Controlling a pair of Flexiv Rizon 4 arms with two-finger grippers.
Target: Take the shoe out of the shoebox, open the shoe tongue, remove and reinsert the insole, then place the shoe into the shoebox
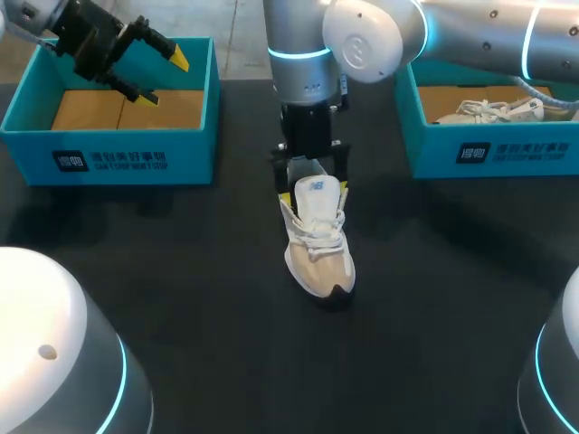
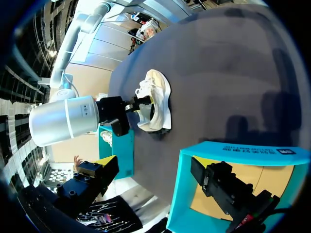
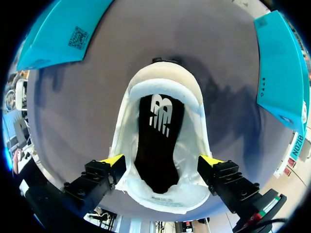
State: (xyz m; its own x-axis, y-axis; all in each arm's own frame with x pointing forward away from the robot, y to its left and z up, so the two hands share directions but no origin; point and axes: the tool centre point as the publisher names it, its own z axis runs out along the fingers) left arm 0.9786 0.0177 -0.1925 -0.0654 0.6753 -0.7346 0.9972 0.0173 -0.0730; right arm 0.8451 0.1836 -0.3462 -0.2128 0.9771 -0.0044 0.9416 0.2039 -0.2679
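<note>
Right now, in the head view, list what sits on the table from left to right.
left box → shoe → right box

Light: bright and even, falling from overhead; the black table [image 1: 181,298] still reads dark.
Shadows: soft and short. A dark patch lies under the shoe [image 1: 318,237] toe, ahead of the right gripper [image 1: 316,193]. Fainter blots lie ahead of the left gripper [image 1: 165,79].
Glare: white sheen on the right arm [image 1: 371,36].
</note>
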